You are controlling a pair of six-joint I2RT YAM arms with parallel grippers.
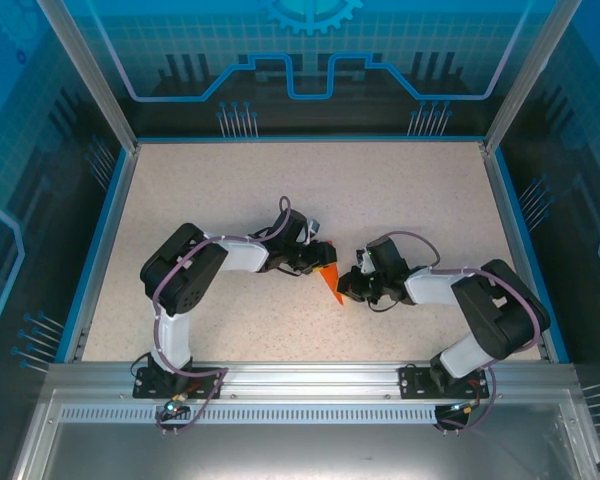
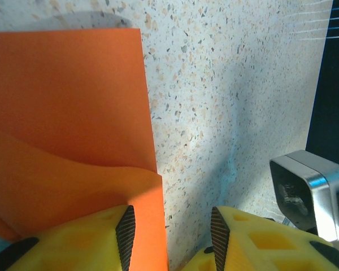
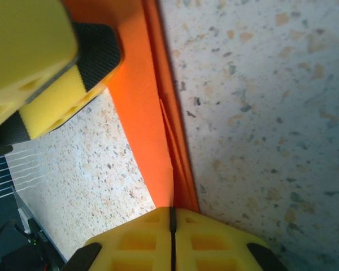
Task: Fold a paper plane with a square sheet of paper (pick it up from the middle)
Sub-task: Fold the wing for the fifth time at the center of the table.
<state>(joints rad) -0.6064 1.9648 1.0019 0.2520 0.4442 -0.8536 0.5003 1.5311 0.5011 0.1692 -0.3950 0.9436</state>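
Observation:
The square sheet of paper (image 1: 329, 280) is a folded orange wedge at the middle of the table, between the two grippers. My right gripper (image 3: 172, 217) is shut on the paper (image 3: 138, 101), whose layered folded edges run straight into its closed jaws. My left gripper (image 2: 172, 237) stands open over the paper (image 2: 68, 113). A raised flap's edge lies just inside its left pad (image 2: 125, 237), and bare table shows across the rest of the gap. From above, the left gripper (image 1: 320, 262) sits at the wedge's upper left and the right gripper (image 1: 348, 288) at its right.
The speckled tabletop (image 1: 230, 190) has a blue rim and clear panels on the sides and back. A grey metal housing on the right arm (image 2: 308, 192) sits close beside my left gripper. One yellow finger of the left gripper (image 3: 96, 53) rests by the paper.

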